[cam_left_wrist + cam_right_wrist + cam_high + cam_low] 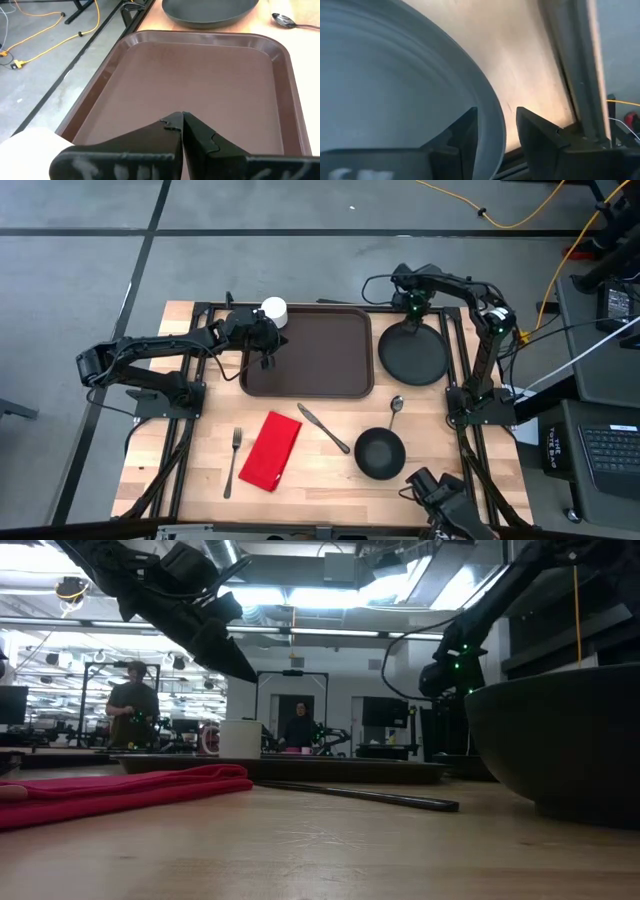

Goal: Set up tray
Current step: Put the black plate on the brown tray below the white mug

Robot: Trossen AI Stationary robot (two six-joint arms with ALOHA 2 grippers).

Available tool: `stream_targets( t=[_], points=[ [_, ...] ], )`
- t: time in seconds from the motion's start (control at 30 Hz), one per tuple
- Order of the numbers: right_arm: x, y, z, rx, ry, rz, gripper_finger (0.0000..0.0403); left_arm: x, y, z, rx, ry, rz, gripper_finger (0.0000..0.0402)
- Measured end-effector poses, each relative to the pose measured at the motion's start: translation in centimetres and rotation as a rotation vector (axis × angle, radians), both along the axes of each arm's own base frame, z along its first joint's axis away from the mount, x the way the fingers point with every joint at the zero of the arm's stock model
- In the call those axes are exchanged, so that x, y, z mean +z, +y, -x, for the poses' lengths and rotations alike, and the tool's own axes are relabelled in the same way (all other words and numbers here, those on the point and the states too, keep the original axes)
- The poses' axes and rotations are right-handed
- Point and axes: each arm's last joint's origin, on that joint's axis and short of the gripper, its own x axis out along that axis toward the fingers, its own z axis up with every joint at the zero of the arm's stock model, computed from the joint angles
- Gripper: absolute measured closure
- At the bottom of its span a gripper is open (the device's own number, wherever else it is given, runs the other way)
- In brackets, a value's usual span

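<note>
Both jaws differ: left gripper (267, 363) together over tray (330, 380), right gripper (412, 320) part open around plate (425, 360) rim.

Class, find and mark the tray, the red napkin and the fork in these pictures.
tray (305, 350), high view, bare middle of its floor
red napkin (271, 450), high view, centre of the cloth
fork (234, 463), high view, midway along its handle

Noted on the wooden table (330, 480): red napkin (270, 450) with fork (234, 461) just beside it, knife (324, 428) lying diagonally, spoon (396, 406) touching or nearly touching black bowl (380, 454). Round black plate (413, 352) and white cup (273, 310) near the far edge. Two people (132, 710) standing in the room beyond.
</note>
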Motion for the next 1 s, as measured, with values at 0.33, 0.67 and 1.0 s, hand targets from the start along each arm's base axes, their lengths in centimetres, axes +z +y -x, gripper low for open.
stream_targets(
  t=[0.33,0.67,1.0],
  points=[
    [-1.6,-0.3,-0.3,0.000,0.020,-0.023,0.0263,0.0,0.0,0.0,0.000,0.000,0.000,0.0398],
    [-1.6,-0.3,-0.3,0.001,0.021,-0.023,0.0326,0.0,0.0,0.0,0.000,0.000,0.000,0.0398],
    [-1.4,0.0,0.0,0.010,0.110,-0.020,0.0389,0.0,0.0,0.0,0.000,0.000,0.000,0.0398]
  ],
)
